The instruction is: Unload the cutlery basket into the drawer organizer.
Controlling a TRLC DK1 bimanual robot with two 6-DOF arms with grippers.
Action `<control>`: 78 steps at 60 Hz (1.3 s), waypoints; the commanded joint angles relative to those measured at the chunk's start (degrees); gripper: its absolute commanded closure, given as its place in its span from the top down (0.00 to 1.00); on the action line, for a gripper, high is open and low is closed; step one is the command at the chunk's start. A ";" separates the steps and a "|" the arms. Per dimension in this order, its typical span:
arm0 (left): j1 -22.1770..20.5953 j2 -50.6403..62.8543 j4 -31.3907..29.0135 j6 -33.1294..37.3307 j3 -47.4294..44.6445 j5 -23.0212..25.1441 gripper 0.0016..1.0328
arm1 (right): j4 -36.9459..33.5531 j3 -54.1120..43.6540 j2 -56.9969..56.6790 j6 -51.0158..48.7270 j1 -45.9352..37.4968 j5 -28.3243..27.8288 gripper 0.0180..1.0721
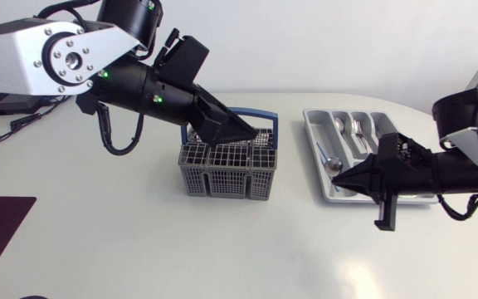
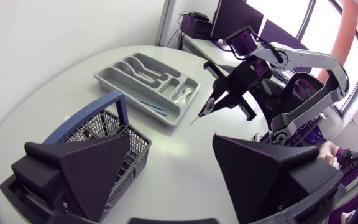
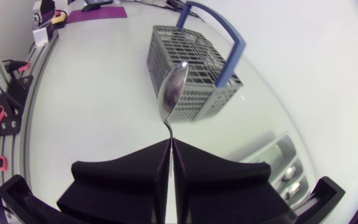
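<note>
Currently the left claw (image 1: pixel 243 137) hangs open just above the cutlery basket (image 1: pixel 226 170), with nothing between its fingers. The basket sits mid-counter (image 1: pixel 139 241), blue handle upright. The right claw (image 3: pixel 169 143) is clamped on a spoon (image 3: pixel 173 90) by its handle, bowl pointing toward the basket, over the drawer organizer (image 1: pixel 309 124). The organizer lies near the basket, with forks (image 1: pixel 358 129) inside.
</note>
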 commanded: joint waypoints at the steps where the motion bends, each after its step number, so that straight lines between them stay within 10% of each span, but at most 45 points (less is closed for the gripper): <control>1: 0.52 1.39 -1.05 -1.06 1.59 -1.67 0.96 | -0.72 -1.49 0.52 -6.08 -4.55 1.32 0.05; 31: 0.08 1.13 -6.06 0.61 -0.43 -8.17 0.96 | 7.45 -0.70 9.49 -24.71 -22.91 13.98 0.05; 78: 0.52 -1.86 -9.49 2.46 -2.10 -10.28 0.96 | 38.66 -6.32 25.40 -29.37 -9.20 45.88 0.05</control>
